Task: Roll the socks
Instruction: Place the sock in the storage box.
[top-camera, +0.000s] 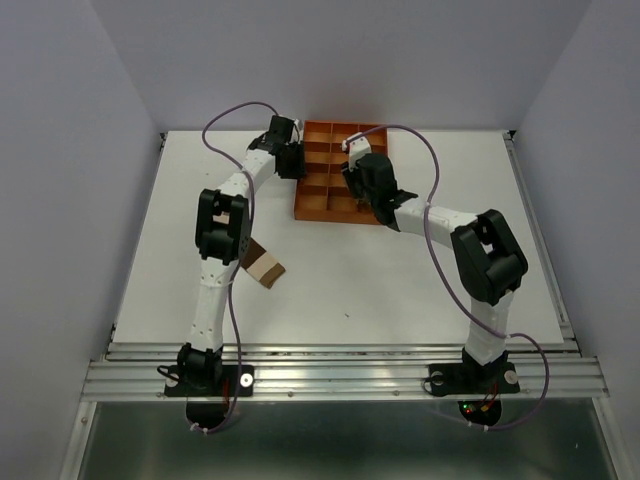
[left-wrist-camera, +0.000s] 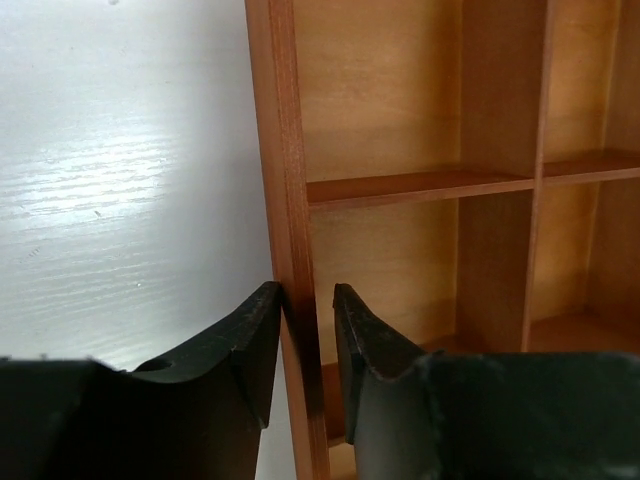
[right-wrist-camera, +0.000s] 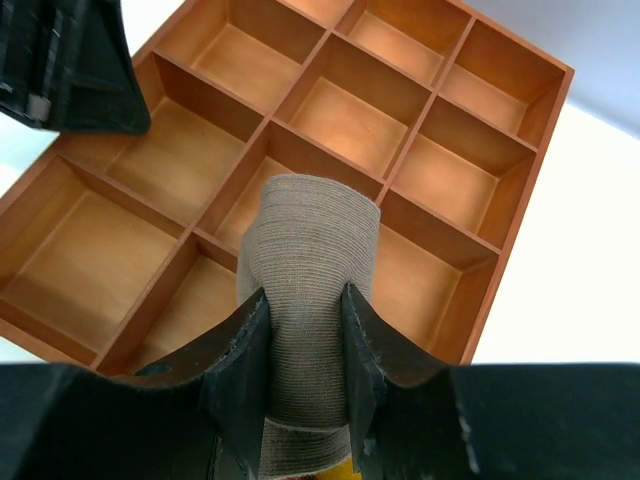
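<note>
My right gripper is shut on a rolled taupe-brown sock, which it holds above the middle cells of the orange gridded tray. A bit of mustard-yellow fabric peeks out under the roll. From the top view the right gripper hangs over the tray's right half. My left gripper straddles the tray's left wall: one finger touches it and a narrow gap shows at the other. A cream and brown sock lies on the table, partly under the left arm.
The tray sits at the back middle of the white table, its cells showing bare wood. The left gripper is at the tray's far left edge. Grey walls close in the sides and the back.
</note>
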